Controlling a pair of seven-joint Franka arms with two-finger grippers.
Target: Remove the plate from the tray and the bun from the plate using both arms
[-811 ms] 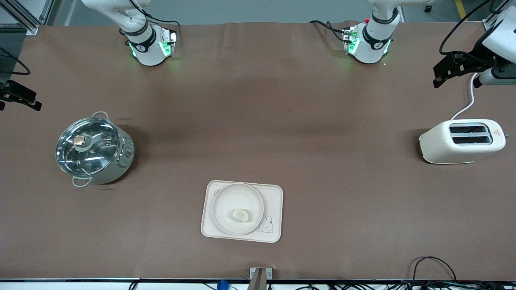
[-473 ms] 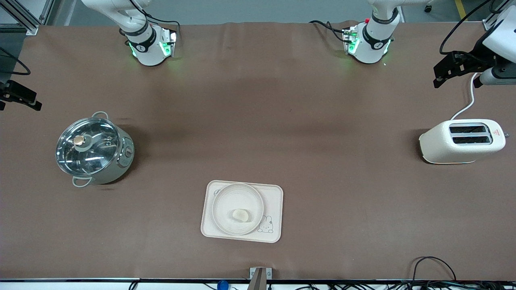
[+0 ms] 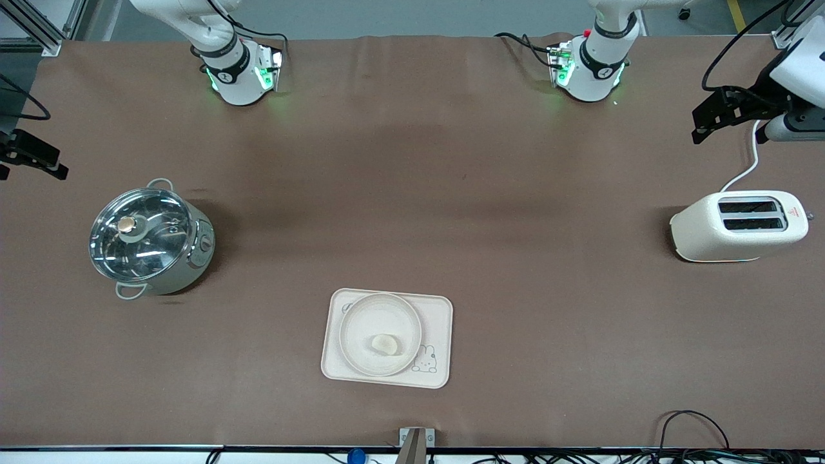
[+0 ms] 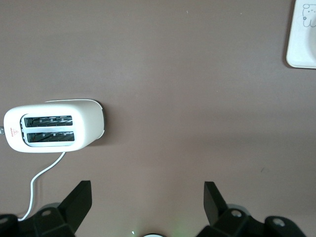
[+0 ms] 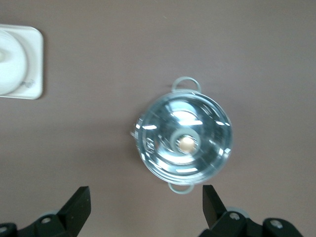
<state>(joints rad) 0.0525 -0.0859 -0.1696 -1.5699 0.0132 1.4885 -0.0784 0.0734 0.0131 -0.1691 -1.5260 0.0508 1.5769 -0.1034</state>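
bun on plate, long axis crosswise

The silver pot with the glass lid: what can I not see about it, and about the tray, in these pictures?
- Silver lidded pot: contents, glare on the lid in the front and right wrist views.
- Cream rectangular tray: cut by the edge of the left wrist view.
- Tray's rabbit drawing: too small in the front view.
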